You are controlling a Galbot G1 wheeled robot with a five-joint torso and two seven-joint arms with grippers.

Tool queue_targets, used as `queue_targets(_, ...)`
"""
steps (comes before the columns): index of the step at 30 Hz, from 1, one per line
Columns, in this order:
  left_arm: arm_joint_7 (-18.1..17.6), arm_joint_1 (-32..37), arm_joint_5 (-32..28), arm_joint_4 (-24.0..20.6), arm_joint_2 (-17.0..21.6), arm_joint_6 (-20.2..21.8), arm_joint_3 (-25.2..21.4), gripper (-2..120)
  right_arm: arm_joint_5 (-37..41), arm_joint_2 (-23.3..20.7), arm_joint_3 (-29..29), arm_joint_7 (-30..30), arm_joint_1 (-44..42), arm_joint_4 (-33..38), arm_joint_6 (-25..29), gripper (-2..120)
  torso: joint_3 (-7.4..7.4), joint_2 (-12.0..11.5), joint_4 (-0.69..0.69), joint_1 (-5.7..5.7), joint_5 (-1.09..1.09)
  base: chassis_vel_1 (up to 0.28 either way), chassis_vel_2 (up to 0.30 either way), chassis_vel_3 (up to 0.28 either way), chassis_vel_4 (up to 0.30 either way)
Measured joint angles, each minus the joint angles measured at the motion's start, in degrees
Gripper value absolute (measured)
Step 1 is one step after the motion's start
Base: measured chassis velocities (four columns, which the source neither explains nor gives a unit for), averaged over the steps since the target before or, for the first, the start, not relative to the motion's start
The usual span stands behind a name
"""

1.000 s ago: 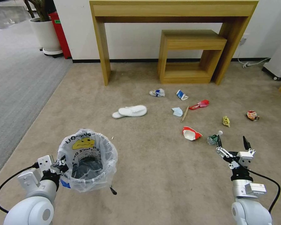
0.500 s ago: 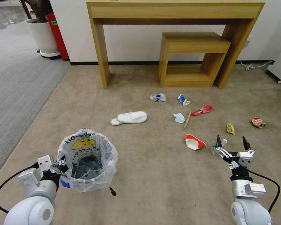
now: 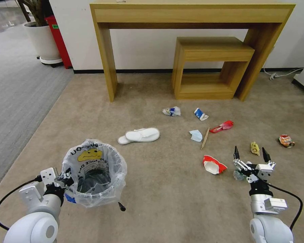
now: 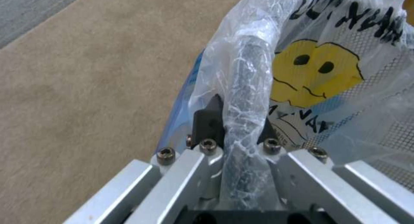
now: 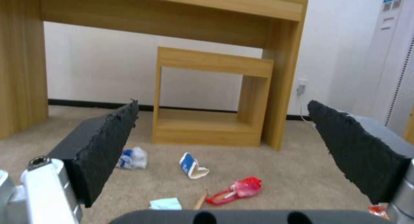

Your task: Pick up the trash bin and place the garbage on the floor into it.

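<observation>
L gripper [image 3: 62, 179], lower left, jaws clamped on black bag-lined trash bin [image 3: 94, 173] rim, carrying it; R gripper [image 3: 250, 156], jaws apart, above green bottle [image 3: 238, 174], ready for litter.

I'm reading black letters on the clear bag lining the trash bin [image 3: 94, 173]: under the yellow smiley, "NICE DA" is all I can make out, and the arc of letters above it is too crumpled to read. Nothing on the floor litter reads from here.
</observation>
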Motion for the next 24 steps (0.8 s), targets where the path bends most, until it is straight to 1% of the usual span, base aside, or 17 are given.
queue_targets(10, -0.1, 0.3, -0.6, -0.8, 0.1, 0.1, -0.3, 2, 0.0, -0.1, 0.1, 0.0, -0.2, 0.0, 0.1, 100, 0.0, 0.0, 0.0, 0.0, 0.0, -0.125, 0.128, 0.128, -0.136)
queue_targets(24, -0.1, 0.4, -0.5, -0.8, 0.1, 0.2, -0.2, 2, 0.0, -0.1, 0.1, 0.2, -0.2, 0.0, 0.3, 100, 0.0, 0.0, 0.0, 0.0, 0.0, -0.125, 0.117, 0.126, -0.12)
